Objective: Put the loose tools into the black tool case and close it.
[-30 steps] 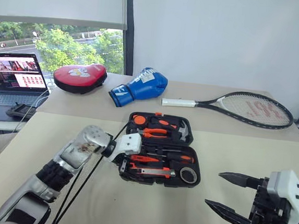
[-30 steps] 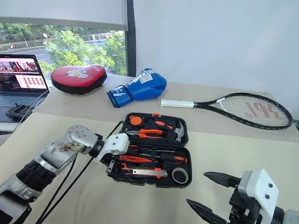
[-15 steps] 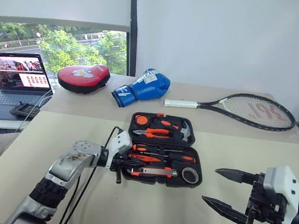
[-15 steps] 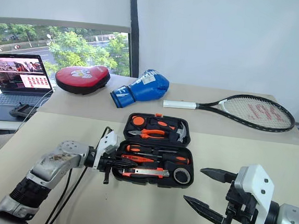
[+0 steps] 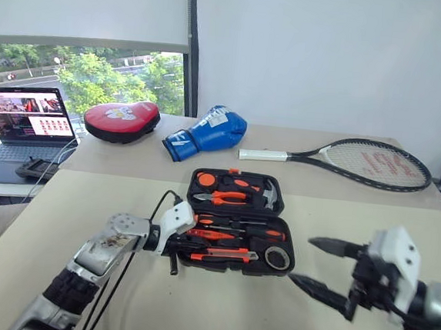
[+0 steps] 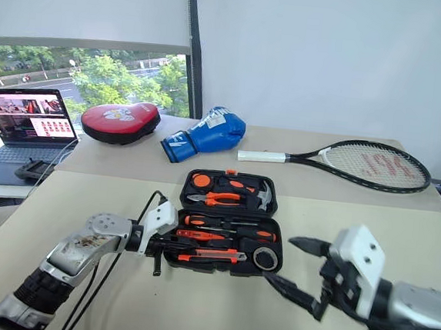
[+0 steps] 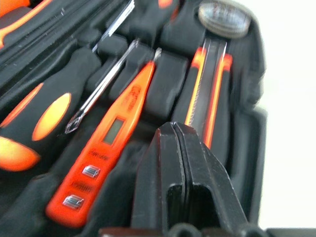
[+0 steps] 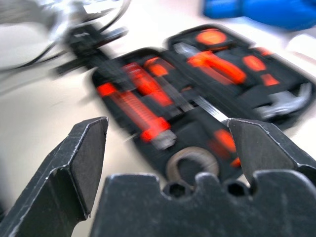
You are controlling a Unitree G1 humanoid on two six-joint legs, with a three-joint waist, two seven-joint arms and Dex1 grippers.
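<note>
The black tool case [image 5: 238, 183] lies open in the middle of the table. In its near half lie two black-and-orange screwdrivers [image 5: 234, 229], the slim orange tester screwdriver [image 7: 106, 163], the utility knife [image 7: 210, 94] and the tape roll [image 5: 277, 257]. Pliers and a hammer fill the far half. My left gripper [image 5: 190, 243] is shut with nothing in it. It hangs low over the case's near-left corner, its fingertips between the tester and the knife. My right gripper [image 5: 302, 259] stands wide open just off the case's near-right corner, pointing at the case [image 8: 269, 121].
A red-and-black punch pad [image 5: 122, 119], a blue boxing glove [image 5: 206, 130] and a tennis racket [image 5: 360, 159] lie along the far side of the table. An open laptop [image 5: 25, 123] sits at the far left. Black cables [image 5: 131, 261] trail along my left arm.
My left gripper has turned a little at the case's near-left corner and shut. The open right gripper has moved forward and left, closer to the case.
</note>
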